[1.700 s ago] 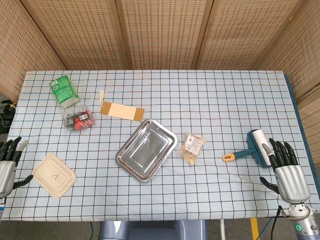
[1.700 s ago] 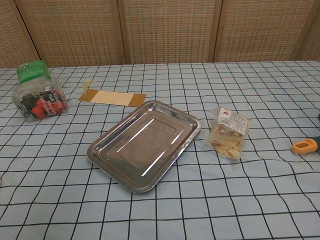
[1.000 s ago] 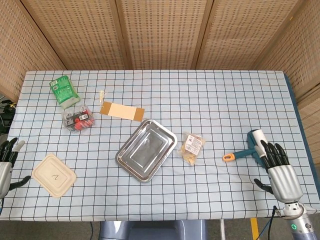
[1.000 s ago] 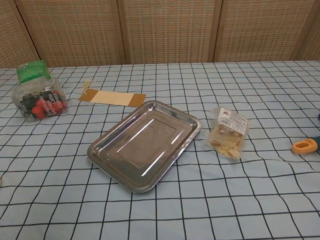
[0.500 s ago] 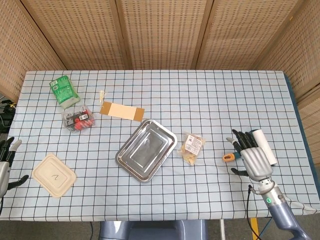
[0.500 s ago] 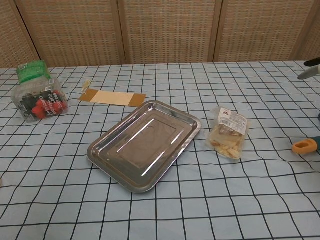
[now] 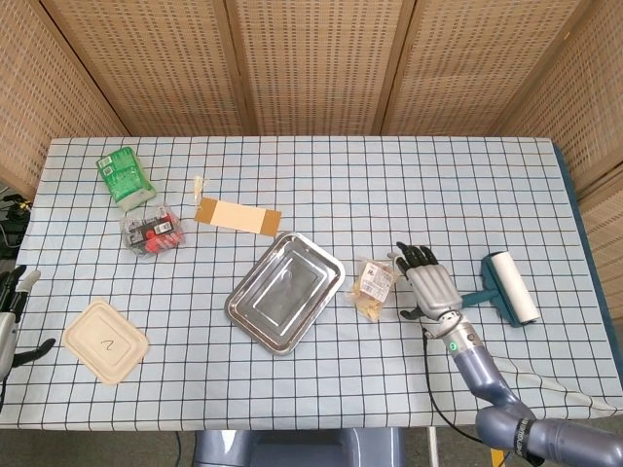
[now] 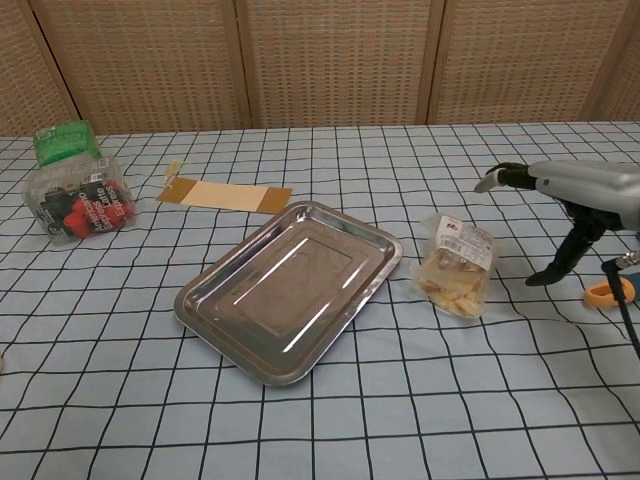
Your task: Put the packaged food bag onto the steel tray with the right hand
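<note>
The packaged food bag [image 7: 372, 286] [image 8: 457, 266], clear with pale snacks and a red-and-white label, lies flat on the checked cloth just right of the steel tray [image 7: 285, 291] [image 8: 290, 288]. The tray holds nothing. My right hand [image 7: 425, 283] [image 8: 577, 201] hovers just right of the bag, palm down, fingers spread and holding nothing; its fingertips reach toward the bag without touching it. My left hand [image 7: 10, 309] sits at the table's left edge, fingers apart, holding nothing.
A teal lint roller [image 7: 502, 291] with an orange handle end [image 8: 609, 292] lies right of my right hand. A brown card [image 7: 237, 215] lies behind the tray. A green packet [image 7: 124, 174] and a clear box of red items [image 7: 153, 232] sit far left. A paper lid [image 7: 105, 339] is front left.
My right hand has swept left from the table's right edge, past the lint roller, to just beside the food bag. The left hand has slid slightly further out of view.
</note>
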Controlling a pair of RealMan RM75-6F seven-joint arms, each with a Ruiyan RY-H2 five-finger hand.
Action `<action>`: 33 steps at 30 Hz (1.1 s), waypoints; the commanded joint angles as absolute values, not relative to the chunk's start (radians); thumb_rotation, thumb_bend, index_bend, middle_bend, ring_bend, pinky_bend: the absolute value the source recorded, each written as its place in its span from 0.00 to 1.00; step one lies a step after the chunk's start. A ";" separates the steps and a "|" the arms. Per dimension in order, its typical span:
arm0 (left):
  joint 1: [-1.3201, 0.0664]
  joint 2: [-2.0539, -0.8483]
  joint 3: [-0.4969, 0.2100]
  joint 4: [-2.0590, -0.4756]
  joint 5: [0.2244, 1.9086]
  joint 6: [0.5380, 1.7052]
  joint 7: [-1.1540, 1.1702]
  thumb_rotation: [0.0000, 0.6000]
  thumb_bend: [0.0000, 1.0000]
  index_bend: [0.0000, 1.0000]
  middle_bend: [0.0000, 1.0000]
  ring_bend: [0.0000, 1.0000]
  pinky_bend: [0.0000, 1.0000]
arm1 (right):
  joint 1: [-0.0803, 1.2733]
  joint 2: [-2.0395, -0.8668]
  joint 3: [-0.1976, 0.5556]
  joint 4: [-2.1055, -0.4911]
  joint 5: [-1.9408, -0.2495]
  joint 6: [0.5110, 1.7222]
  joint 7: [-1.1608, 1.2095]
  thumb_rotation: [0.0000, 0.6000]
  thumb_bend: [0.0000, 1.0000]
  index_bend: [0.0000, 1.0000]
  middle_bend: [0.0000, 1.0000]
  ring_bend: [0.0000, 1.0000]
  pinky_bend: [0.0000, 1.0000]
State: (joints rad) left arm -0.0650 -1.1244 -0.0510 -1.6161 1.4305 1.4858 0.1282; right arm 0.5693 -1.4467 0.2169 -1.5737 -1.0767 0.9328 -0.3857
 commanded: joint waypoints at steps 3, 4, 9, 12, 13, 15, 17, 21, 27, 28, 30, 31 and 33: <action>-0.068 -1.127 -0.054 -1.610 1.422 1.478 0.123 1.00 0.04 0.00 0.00 0.00 0.00 | 0.605 -1.495 0.213 -1.546 -1.053 0.921 -0.411 1.00 0.08 0.13 0.00 0.00 0.00; -0.069 -1.128 -0.054 -1.609 1.420 1.474 0.123 1.00 0.04 0.00 0.00 0.00 0.00 | 0.612 -1.506 0.210 -1.539 -1.050 0.921 -0.413 1.00 0.08 0.13 0.00 0.00 0.00; -0.071 -1.127 -0.053 -1.610 1.415 1.466 0.121 1.00 0.04 0.00 0.00 0.00 0.00 | 0.634 -1.539 0.206 -1.501 -1.032 0.909 -0.418 1.00 0.08 0.14 0.00 0.00 0.00; -0.070 -1.125 -0.055 -1.610 1.416 1.467 0.109 1.00 0.04 0.00 0.00 0.00 0.00 | 0.648 -1.575 0.201 -1.447 -1.019 0.899 -0.410 1.00 0.09 0.16 0.00 0.00 0.03; -0.071 -1.125 -0.055 -1.608 1.413 1.464 0.106 1.00 0.04 0.00 0.00 0.00 0.00 | 0.649 -1.587 0.197 -1.428 -1.027 0.901 -0.400 1.00 0.10 0.18 0.00 0.00 0.06; -0.073 -1.126 -0.056 -1.604 1.405 1.454 0.103 1.00 0.04 0.00 0.00 0.00 0.00 | 0.650 -1.609 0.188 -1.394 -1.050 0.906 -0.373 1.00 0.13 0.22 0.03 0.00 0.12; -0.075 -1.126 -0.056 -1.603 1.403 1.450 0.099 1.00 0.04 0.00 0.00 0.00 0.00 | 0.650 -1.624 0.182 -1.369 -1.073 0.911 -0.350 1.00 0.19 0.25 0.07 0.02 0.19; -0.075 -1.129 -0.060 -1.598 1.402 1.452 0.089 1.00 0.04 0.00 0.00 0.00 0.00 | 0.646 -1.653 0.170 -1.330 -1.135 0.940 -0.298 1.00 0.34 0.39 0.27 0.23 0.41; -0.078 -1.133 -0.060 -1.592 1.401 1.448 0.083 1.00 0.04 0.00 0.00 0.00 0.00 | 0.638 -1.691 0.161 -1.306 -1.245 1.025 -0.236 1.00 0.41 0.64 0.52 0.50 0.67; -0.078 -1.133 -0.060 -1.592 1.400 1.448 0.082 1.00 0.04 0.00 0.00 0.00 0.00 | 0.638 -1.691 0.162 -1.309 -1.250 1.029 -0.234 1.00 0.41 0.66 0.54 0.52 0.68; -0.077 -1.133 -0.061 -1.592 1.401 1.449 0.081 1.00 0.04 0.00 0.00 0.00 0.00 | 0.638 -1.690 0.167 -1.323 -1.256 1.038 -0.231 1.00 0.41 0.67 0.55 0.53 0.70; -0.077 -1.134 -0.061 -1.591 1.401 1.450 0.079 1.00 0.04 0.00 0.00 0.00 0.00 | 0.639 -1.687 0.169 -1.332 -1.258 1.041 -0.232 1.00 0.41 0.68 0.55 0.54 0.70; -0.077 -1.134 -0.061 -1.591 1.402 1.451 0.077 1.00 0.04 0.00 0.00 0.00 0.00 | 0.640 -1.681 0.177 -1.352 -1.258 1.049 -0.238 1.00 0.41 0.68 0.55 0.54 0.70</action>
